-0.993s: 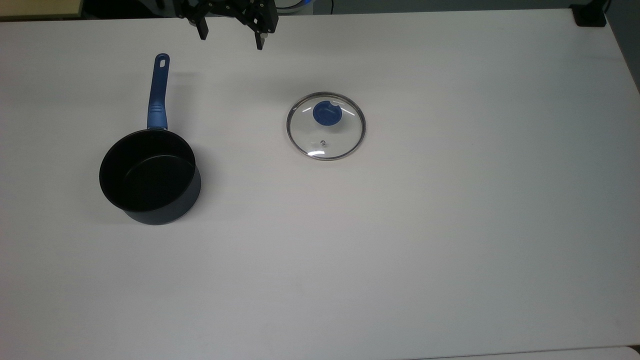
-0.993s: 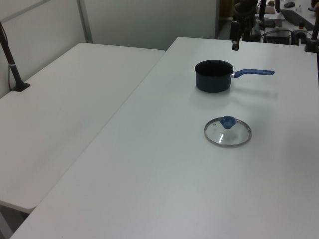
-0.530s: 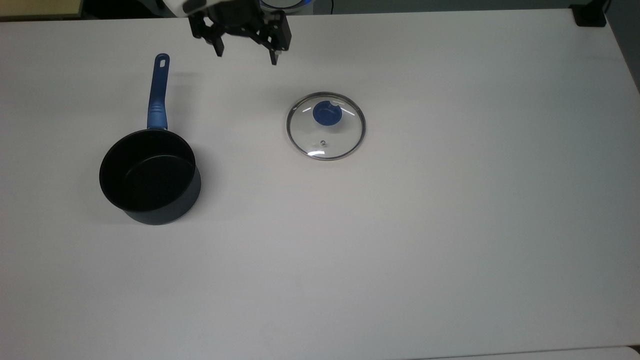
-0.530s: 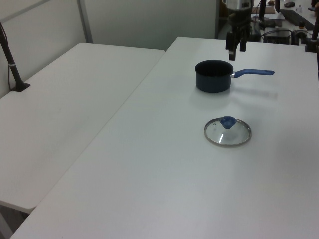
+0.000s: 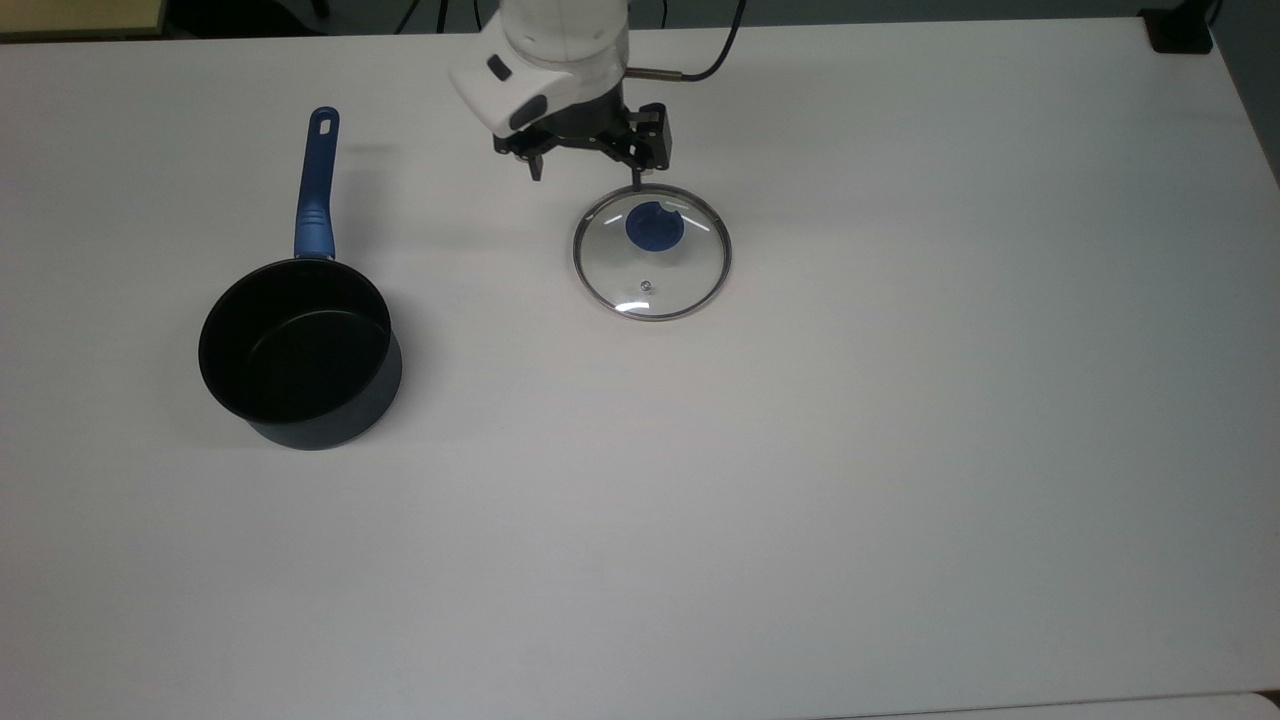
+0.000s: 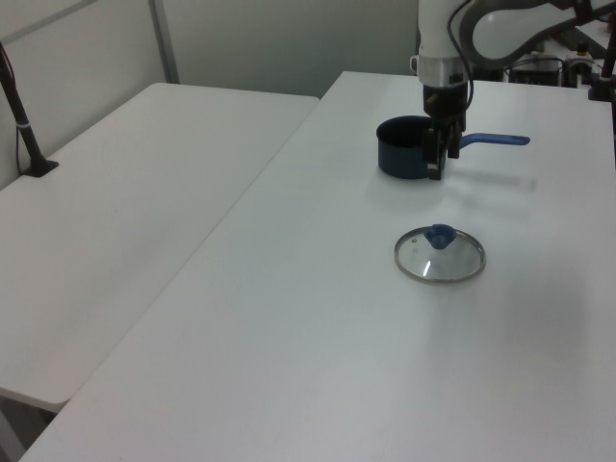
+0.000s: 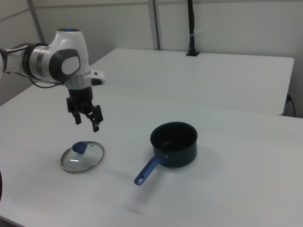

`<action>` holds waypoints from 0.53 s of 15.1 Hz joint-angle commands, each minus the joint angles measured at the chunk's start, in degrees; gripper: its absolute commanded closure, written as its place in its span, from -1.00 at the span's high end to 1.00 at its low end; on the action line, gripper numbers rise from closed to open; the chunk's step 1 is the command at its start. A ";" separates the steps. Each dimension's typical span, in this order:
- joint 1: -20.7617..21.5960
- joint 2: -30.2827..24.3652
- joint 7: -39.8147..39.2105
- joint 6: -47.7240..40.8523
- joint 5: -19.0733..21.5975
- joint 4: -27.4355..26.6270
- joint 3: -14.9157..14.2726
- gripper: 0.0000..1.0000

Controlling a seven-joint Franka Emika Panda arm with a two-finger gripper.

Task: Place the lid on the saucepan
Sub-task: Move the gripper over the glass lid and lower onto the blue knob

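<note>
The glass lid with its blue knob lies flat on the white table; it also shows as the lid and the lid. The saucepan stands apart at the top view's left, its blue handle pointing up; the saucepan and the saucepan are empty. My gripper hangs open above the table just beyond the lid's far rim, holding nothing; it appears as the gripper and the gripper.
A second white table adjoins at the left view's left. A black pole stands on the far table in the right view. A dark block sits at the top view's upper right corner.
The arm has swung in from the table's far edge toward the lid, and its white wrist has come into the top view. Lid and saucepan have not moved.
</note>
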 commanded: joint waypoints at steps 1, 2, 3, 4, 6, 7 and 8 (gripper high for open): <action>0.19 -0.74 6.96 5.49 0.22 -5.29 2.58 1.00; 0.19 -0.65 8.83 6.56 0.22 -5.57 2.58 1.00; 0.19 -0.47 10.15 6.74 0.22 -5.66 2.67 1.00; 0.19 -0.21 11.56 6.92 0.22 -6.00 2.67 1.00; 0.37 0.84 14.11 8.75 0.22 -6.45 2.75 1.00; 0.37 1.80 15.43 9.20 0.22 -6.53 3.36 1.00; 0.28 2.07 15.61 9.20 0.22 -6.53 3.89 1.00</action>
